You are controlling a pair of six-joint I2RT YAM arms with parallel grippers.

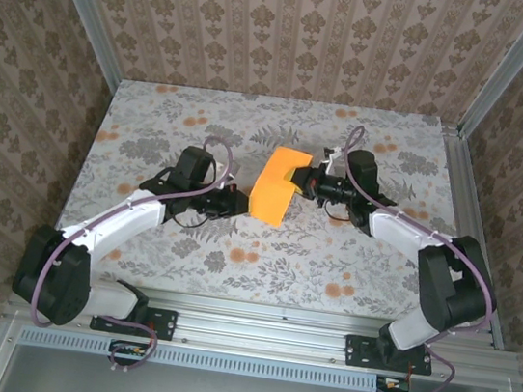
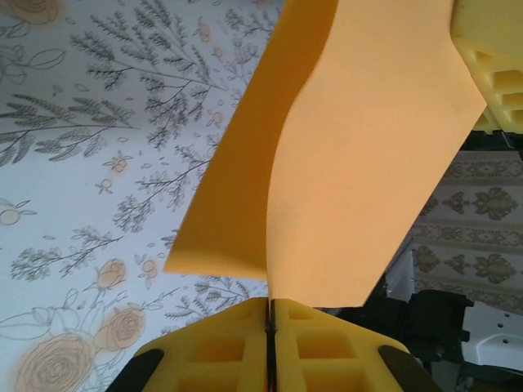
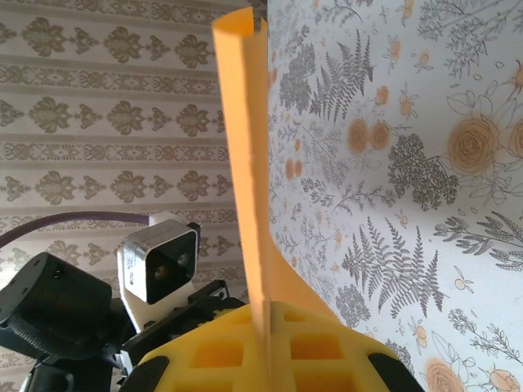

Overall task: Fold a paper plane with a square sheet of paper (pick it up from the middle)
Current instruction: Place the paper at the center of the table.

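The square sheet of paper point(image 1: 275, 183) hangs curved above the tabletop point(image 1: 368, 270) because the left pincer point(image 2: 270, 327) and the right pincer point(image 3: 263, 327) each pinch an opposite edge of it, probably to bend it into a first crease.

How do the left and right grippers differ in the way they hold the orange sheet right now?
The left gripper clamps the square sheet of paper at its near left edge; the right gripper clamps its far right edge. In the left wrist view the sheet spreads broad and bowed; in the right wrist view it stands edge-on, a thin strip. Both are shut on the sheet, from opposite sides.
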